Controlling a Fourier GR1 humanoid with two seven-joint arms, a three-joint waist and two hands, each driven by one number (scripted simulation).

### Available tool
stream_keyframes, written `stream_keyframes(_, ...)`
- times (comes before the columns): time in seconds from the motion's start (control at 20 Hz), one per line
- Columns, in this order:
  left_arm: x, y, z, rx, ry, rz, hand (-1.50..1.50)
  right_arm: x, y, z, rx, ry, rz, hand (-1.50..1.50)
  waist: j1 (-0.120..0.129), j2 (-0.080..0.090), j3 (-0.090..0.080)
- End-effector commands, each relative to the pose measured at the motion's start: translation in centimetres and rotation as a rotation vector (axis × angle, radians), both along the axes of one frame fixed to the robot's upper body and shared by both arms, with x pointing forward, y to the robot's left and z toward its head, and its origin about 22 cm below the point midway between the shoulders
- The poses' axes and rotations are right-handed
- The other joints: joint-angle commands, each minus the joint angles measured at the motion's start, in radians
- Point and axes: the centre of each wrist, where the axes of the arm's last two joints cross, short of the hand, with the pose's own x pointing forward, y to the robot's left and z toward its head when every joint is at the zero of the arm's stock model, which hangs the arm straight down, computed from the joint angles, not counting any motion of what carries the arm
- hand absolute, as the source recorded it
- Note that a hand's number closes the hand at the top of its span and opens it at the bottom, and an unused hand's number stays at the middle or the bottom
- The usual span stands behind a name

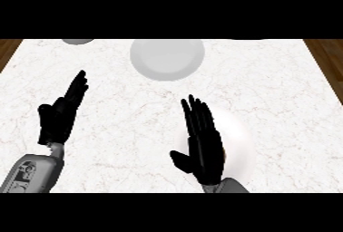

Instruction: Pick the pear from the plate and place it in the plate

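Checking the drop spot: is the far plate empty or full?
Empty: the far plate shows only its bare white surface; nothing lies on it.

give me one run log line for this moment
left hand: open, resting at left | right hand: open, over near plate | far plate: top centre | pear: not seen

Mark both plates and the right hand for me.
far plate (166, 58): head view, bare centre.
near plate (240, 144): head view, bare right part beside the hand.
right hand (204, 153): head view, palm area below the straight fingers.
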Motion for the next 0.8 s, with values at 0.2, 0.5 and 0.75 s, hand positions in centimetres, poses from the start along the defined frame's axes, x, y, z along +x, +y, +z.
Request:
stream_keyframes(0.2,-0.1,0.3,-0.4,-0.016,0.001,0.007,0.0,-1.6,1.2,5.2,-0.28,0.278,-0.185,-1.5,-0.003,-0.004,-0.002)
stream_keyframes(0.5,1.3,0.2,1.0,-0.003,-0.007,-0.017,0.0,-2.3,0.8,10.2,-0.372,0.436,-0.245,-1.5,0.014,0.004,0.002)
stream_keyframes(0.75,1.1,-1.5,-0.1,-0.017,0.009,-0.027,0.0,-1.6,-0.3,10.7,-0.356,0.537,-0.269,-1.5,0.021,0.007,0.002)
